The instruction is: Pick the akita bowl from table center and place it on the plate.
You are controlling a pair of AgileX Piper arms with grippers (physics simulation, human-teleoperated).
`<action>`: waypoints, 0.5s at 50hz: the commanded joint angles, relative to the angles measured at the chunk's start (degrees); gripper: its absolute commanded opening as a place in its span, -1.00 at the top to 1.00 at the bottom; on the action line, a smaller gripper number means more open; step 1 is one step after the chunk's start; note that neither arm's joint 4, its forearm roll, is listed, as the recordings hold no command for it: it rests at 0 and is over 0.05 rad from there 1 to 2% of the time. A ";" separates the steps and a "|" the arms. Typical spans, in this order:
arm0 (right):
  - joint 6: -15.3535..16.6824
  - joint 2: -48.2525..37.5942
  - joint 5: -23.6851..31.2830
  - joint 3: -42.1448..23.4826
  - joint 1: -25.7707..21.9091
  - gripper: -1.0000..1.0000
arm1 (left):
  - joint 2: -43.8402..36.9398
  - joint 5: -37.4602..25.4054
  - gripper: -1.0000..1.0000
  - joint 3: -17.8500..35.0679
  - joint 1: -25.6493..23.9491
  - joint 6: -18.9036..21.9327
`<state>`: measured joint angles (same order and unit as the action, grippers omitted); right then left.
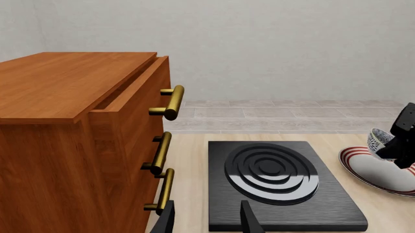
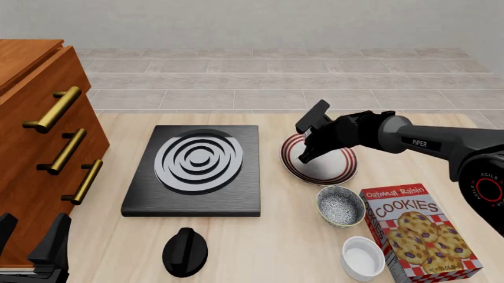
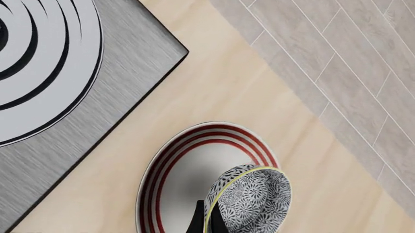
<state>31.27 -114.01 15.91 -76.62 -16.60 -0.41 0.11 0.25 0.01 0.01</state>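
Right gripper (image 2: 308, 147) is closed on the rim of the akita bowl (image 3: 250, 199), one finger inside the rim and one outside, as the right wrist view shows. The bowl hangs tilted in the grip, its speckled inside facing toward the wrist camera. It sits directly below and in front of the fingers, over the plate (image 3: 170, 184). Whether the bowl touches the plate surface cannot be told from any view.

Front view: the right arm (image 2: 409, 140) reaches in over the plate (image 2: 339, 171), and the gripper body hides the held bowl almost wholly. This view alone shows the second speckled bowl (image 2: 340, 205), standing upright on the table (image 2: 275, 247) just nearer than the plate, well clear of the gripper. Beside it lie the cookie box (image 2: 417, 231) and the small white bowl (image 2: 363, 257). The black knob-like object (image 2: 185, 252) lies nearer than the stove (image 2: 193, 171).

Left wrist view: the held bowl (image 1: 379, 139) is seen from the side at the far edge, tipped, with the right gripper (image 1: 403, 141) dark beside it and the plate (image 1: 372, 170) beneath. This view also gives the wooden cabinet (image 1: 58, 126) with brass handles (image 1: 170, 103) and its top drawer slightly out.

Left gripper (image 1: 207, 221) is open, fingers apart with nothing between them, low beside the cabinet, the stove (image 1: 279, 184) ahead of it, well apart from bowl and plate. The right wrist view shows only a corner of the stove (image 3: 58, 97).
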 commanded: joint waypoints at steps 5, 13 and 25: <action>-0.33 -1.63 0.75 0.08 -0.63 1.00 | 0.00 0.00 -1.00 0.00 0.00 0.00; 0.42 -1.93 0.33 1.16 -0.87 1.00 | -0.03 -0.01 -1.00 0.00 -0.01 -0.01; 4.30 -1.77 -1.34 3.03 0.03 1.00 | -0.01 0.00 -1.00 0.00 0.01 0.01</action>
<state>33.56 -116.10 15.81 -74.79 -16.65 -0.40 0.11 0.25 0.01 0.01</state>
